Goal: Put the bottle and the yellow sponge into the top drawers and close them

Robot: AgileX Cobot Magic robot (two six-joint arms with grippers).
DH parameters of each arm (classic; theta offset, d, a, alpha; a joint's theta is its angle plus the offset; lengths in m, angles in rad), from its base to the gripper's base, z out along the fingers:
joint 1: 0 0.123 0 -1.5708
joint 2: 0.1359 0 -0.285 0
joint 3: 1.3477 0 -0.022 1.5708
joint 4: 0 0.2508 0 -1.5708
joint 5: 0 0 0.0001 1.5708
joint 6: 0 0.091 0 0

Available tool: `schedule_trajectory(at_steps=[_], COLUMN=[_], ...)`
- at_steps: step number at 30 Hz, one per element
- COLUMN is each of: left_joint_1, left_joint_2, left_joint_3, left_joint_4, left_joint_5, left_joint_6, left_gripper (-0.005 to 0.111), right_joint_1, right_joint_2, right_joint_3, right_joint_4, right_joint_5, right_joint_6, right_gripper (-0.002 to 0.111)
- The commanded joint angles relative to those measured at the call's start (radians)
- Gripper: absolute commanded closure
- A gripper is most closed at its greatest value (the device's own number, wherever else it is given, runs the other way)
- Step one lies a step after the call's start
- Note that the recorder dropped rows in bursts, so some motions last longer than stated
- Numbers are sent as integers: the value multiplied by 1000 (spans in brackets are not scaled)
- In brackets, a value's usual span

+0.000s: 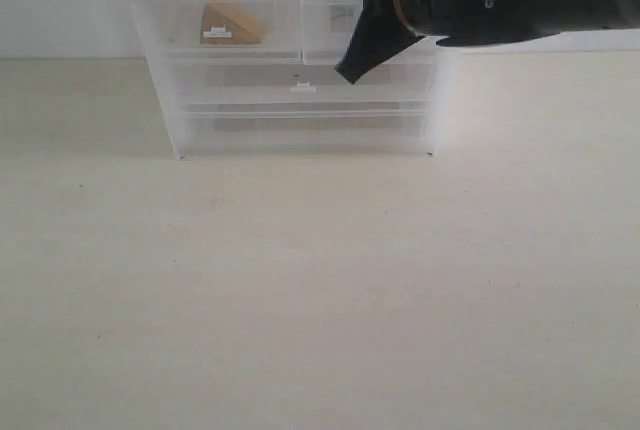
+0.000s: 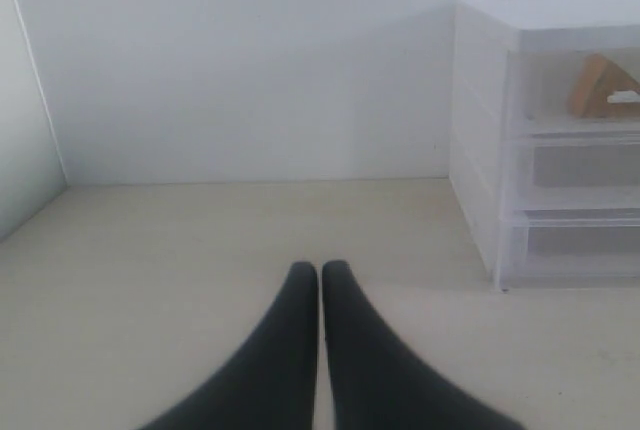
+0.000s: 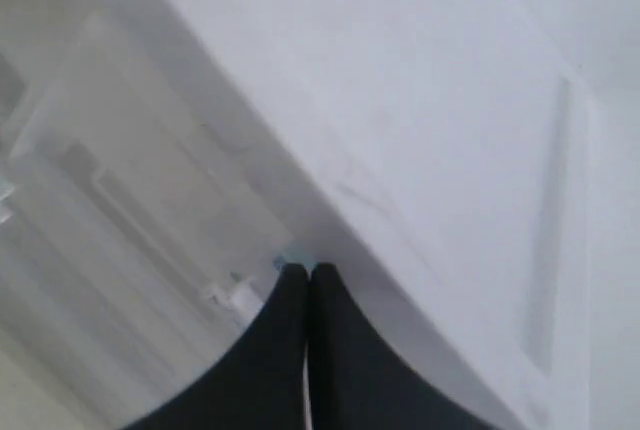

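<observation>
Beyond pale bench [image 1: 320,300], push right pincer [image 1: 352,70], tips pressed together, straight against right top drawer [image 1: 325,35] until flush like left top drawer [image 1: 180,30] holding yellow sponge [image 1: 230,25].

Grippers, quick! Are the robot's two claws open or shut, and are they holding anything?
Left gripper: shut, holding nothing.
Right gripper: shut, nothing seen between its fingers.

I take this for a bare robot test bench, not a home. My left fingers [image 2: 285,360] hang over a plain cream counter [image 1: 320,300] boxed by blank white walls [image 2: 250,60]. A lone translucent plastic drawer unit [image 1: 300,135] stands at the exterior frame's top.
</observation>
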Motion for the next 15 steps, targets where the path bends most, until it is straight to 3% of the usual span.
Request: schedule_trajectory(at_steps=[1, 5, 9, 15], left_joint_1=[3, 3, 3, 3], left_joint_2=[-3, -3, -3, -3], left_joint_3=[-1, -1, -1, -1], left_joint_4=[-2, -2, -2, -2], left_joint_5=[0, 0, 0, 0], left_joint_6=[-1, -1, -1, -1], left_gripper=[103, 103, 103, 103], right_joint_1=[-30, -25, -25, -25], right_joint_2=[58, 22, -131, -495], right_joint_3=[-70, -62, 79, 448], right_joint_4=[-4, 102, 174, -1], right_joint_5=[55, 90, 13, -82], right_joint_6=[153, 197, 185, 547], right_gripper=[109, 109, 109, 109])
